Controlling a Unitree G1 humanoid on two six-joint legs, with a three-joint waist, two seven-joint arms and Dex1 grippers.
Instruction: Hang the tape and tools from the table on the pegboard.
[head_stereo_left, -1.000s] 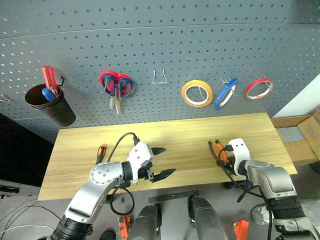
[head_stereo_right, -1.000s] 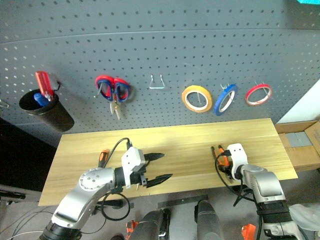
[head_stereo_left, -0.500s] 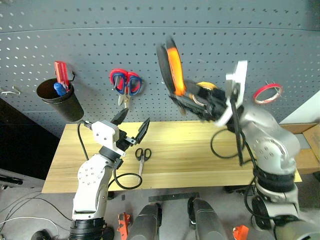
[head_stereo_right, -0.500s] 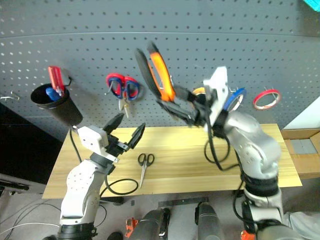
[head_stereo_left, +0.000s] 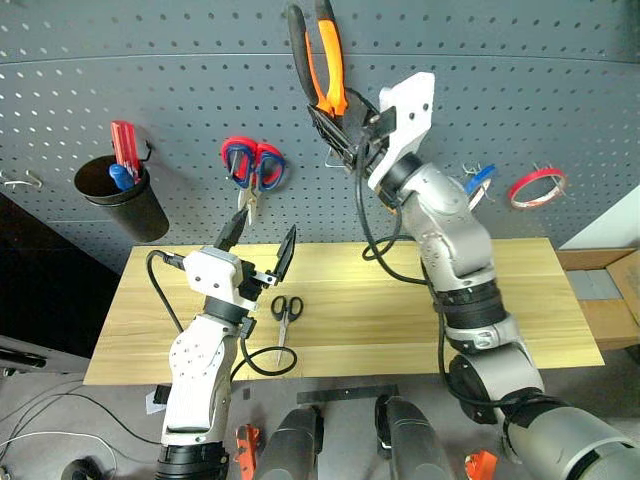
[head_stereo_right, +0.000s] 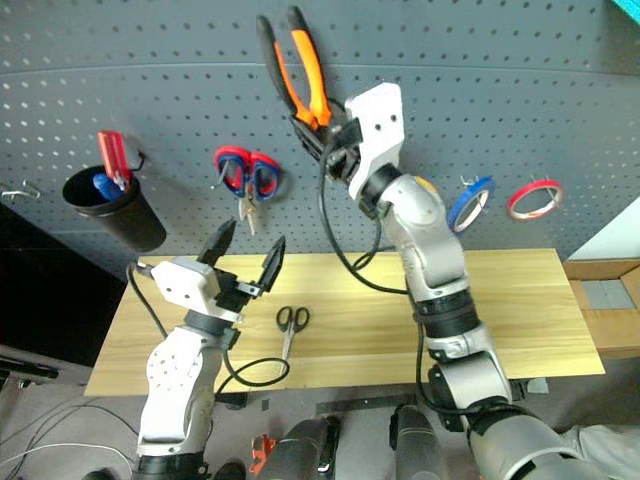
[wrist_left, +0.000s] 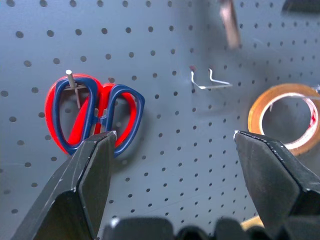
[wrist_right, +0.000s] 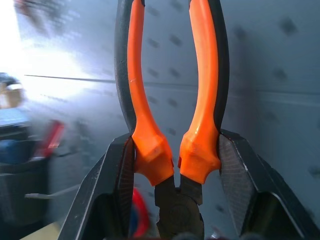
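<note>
My right gripper (head_stereo_left: 335, 118) is shut on the orange-and-black pliers (head_stereo_left: 320, 55), near their head. It holds them upright, handles up, high in front of the dark grey pegboard (head_stereo_left: 150, 60). The right wrist view shows both fingers pressing the handles (wrist_right: 170, 100) from outside. My left gripper (head_stereo_left: 258, 245) stands open and empty above the left half of the table (head_stereo_left: 400, 300), facing the board. Small black scissors (head_stereo_left: 283, 310) lie flat on the table just right of it. The red tape (head_stereo_left: 535, 187) hangs on a hook at the board's right.
Red-and-blue scissors (wrist_left: 92, 117) hang on the board, with an empty wire hook (wrist_left: 210, 82) and a yellow tape roll (wrist_left: 285, 117) to their right. A blue roll (head_stereo_left: 478, 185) shows behind my right arm. A black cup (head_stereo_left: 120, 205) with a red screwdriver hangs far left.
My right gripper lifted the pliers off the table's right side and swung them up and left to the board. My left gripper rose from the table, uncovering the black scissors, then held still.
</note>
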